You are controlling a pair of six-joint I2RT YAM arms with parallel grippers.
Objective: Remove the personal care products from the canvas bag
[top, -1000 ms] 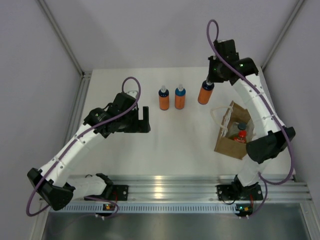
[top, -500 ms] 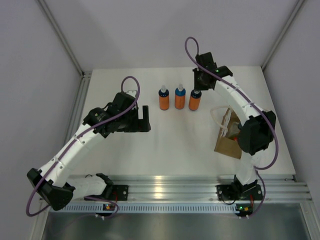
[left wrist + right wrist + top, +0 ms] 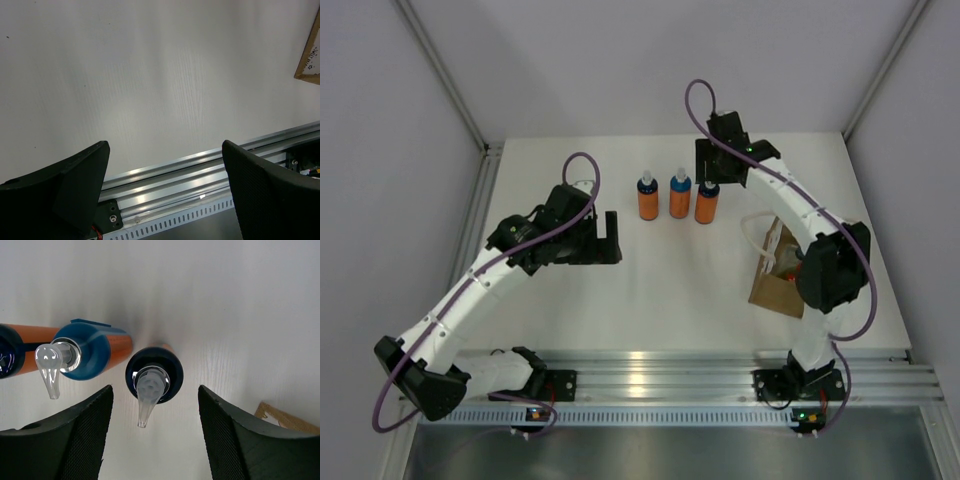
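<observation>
Three orange bottles stand in a row at the back of the table: dark-blue cap, light-blue cap and black cap. My right gripper hovers just above the black-capped bottle, open, its fingers on either side of the cap without touching it. The light-blue-capped bottle stands right beside it. The tan canvas bag stands at the right, its inside mostly hidden behind the right arm's elbow. My left gripper is open and empty, left of the row.
The aluminium rail runs along the near edge and shows in the left wrist view. A corner of the bag shows at that view's right edge. The bag's white handles stick out toward the bottles.
The right gripper carried the black-capped bottle leftward, set it down beside the light-blue-capped one and opened off it. The left arm has not moved.
</observation>
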